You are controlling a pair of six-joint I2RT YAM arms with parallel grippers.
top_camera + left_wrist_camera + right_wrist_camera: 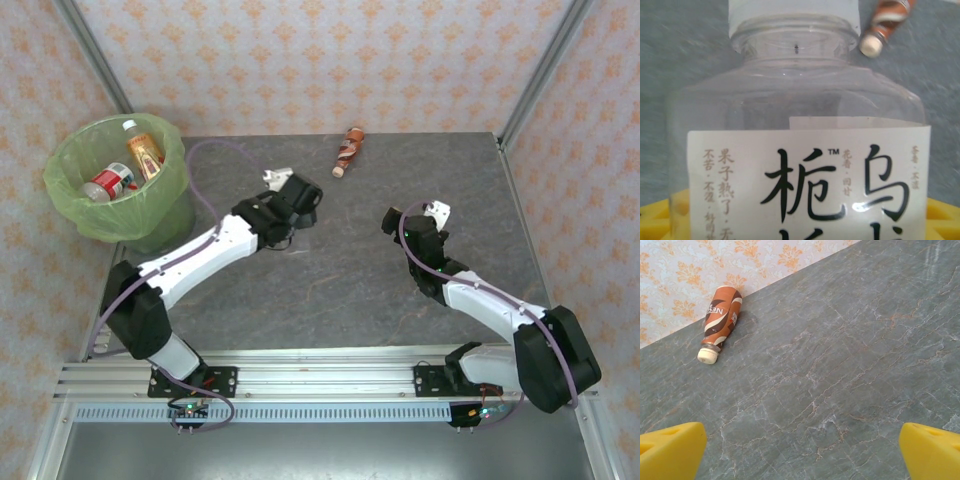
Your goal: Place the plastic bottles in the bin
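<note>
Top view: the bin (70, 205) stands well left of the brown bottle (347, 152), by the far left corner of the table (340, 290). Two bottles are in it, an amber bottle (143, 152) and a red-labelled bottle (108, 184). The brown bottle lies on its side on the table, not yet collected. The left gripper (283, 184) is between the brown bottle and the bin, closer to the brown bottle and a little nearer the arm bases, with a clear bottle (272, 178) hardly visible at its tip. The right gripper (418, 215) is right of the brown bottle and nearer the bases, apart from it. Left wrist view: the clear bottle (800, 100), white printed label, is clamped between the yellow fingers (655, 220). The brown bottle (890, 15) is past its shoulder, up and right. The clear bottle is off the table. Right wrist view: fingers (670, 450) spread wide, nothing between them. The brown bottle (720, 317) is well ahead and left of them, near the foot of the wall (680, 270), cap toward the gripper. Judgement: two binned, one in hand and due for the bin, one left lying.
</note>
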